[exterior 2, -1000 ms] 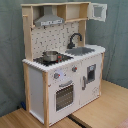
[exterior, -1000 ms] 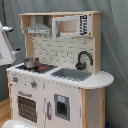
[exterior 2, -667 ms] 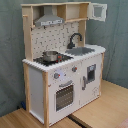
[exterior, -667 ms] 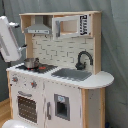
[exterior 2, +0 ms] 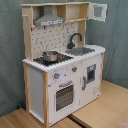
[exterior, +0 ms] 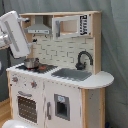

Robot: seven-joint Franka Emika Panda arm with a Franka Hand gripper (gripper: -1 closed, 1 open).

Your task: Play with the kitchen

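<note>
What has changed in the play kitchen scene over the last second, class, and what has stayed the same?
In the first exterior view, the robot arm has moved in from the first exterior view's left edge and now reaches further across, above the steel pot on the stovetop. Nothing was taken hold of or let go. The kitchen, pot, faucet and doors look unchanged in both exterior views.

Opposite front corners, same kitchen [exterior: 60, 80]

Kitchen [exterior 2: 60, 75]: matt white paint, pale wood.
</note>
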